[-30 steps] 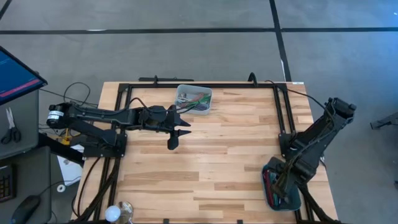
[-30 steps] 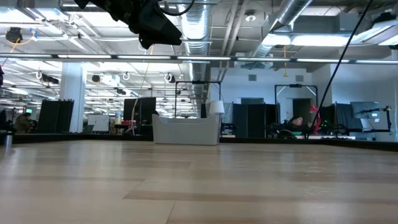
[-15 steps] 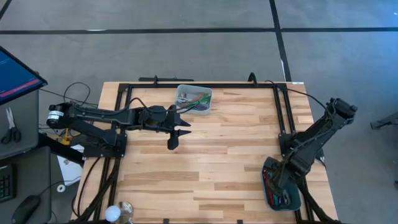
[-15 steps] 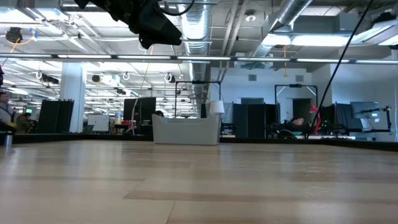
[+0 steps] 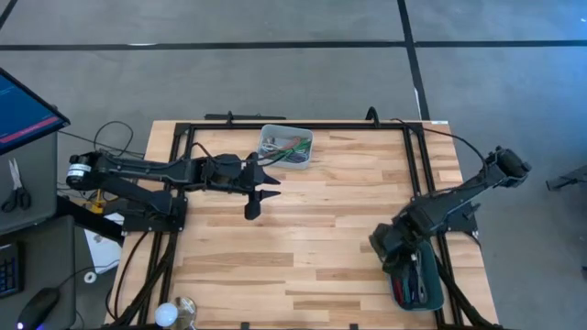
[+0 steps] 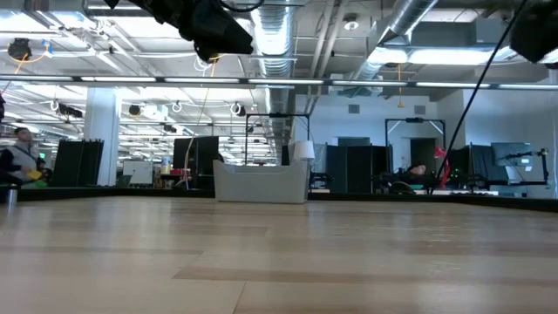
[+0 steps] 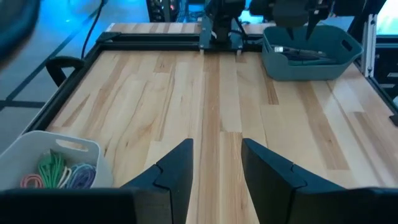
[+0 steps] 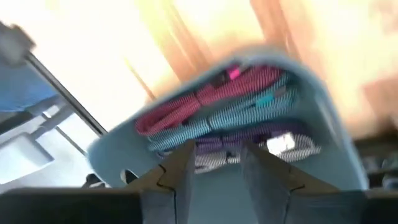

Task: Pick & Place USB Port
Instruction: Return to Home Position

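Several braided USB cables (image 8: 236, 112), pink, teal, purple and white, lie in a teal bin (image 5: 420, 291) at the table's near right corner. My right gripper (image 5: 383, 246) hangs above the bin's left rim. In its wrist view the right gripper (image 8: 211, 165) is open and holds nothing. My left gripper (image 5: 273, 188) hovers open beside a white bin (image 5: 286, 147) at the far middle and points toward the table's right side. The left wrist view shows the left gripper (image 7: 216, 158) with bare wood between its fingers.
The white bin (image 7: 56, 158) holds green and coloured cords. A black frame rail (image 5: 417, 165) runs along the table's edges. Bare wood (image 5: 321, 229) lies between the two bins. A monitor and scissors sit off the table at the left.
My right gripper has moved above the teal bin toward the table's left, with nothing hanging from it. The right arm now shows at the upper right of the low view. The left arm has kept still.
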`<action>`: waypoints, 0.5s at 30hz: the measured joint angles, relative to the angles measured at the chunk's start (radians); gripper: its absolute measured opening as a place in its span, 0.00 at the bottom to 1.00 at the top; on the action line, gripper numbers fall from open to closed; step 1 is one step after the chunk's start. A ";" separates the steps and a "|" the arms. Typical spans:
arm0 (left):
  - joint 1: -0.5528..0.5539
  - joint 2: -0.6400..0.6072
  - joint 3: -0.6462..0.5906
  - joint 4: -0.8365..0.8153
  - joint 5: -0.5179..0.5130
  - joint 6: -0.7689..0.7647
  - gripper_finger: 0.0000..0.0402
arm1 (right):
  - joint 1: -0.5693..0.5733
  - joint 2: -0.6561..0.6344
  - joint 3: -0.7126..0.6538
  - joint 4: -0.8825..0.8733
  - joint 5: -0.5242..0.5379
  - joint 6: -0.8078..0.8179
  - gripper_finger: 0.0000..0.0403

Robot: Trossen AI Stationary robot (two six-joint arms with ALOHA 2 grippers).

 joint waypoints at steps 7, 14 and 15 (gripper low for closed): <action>0.000 -0.088 0.000 -0.001 0.000 -0.001 0.34 | -0.147 0.000 0.110 0.002 0.075 -0.207 0.25; -0.020 -0.186 0.000 -0.001 0.000 -0.011 0.34 | -0.191 0.000 0.281 0.002 0.330 -0.443 0.24; -0.027 -0.199 0.000 -0.001 0.001 -0.011 0.34 | -0.190 0.000 0.308 0.001 0.369 -0.476 0.24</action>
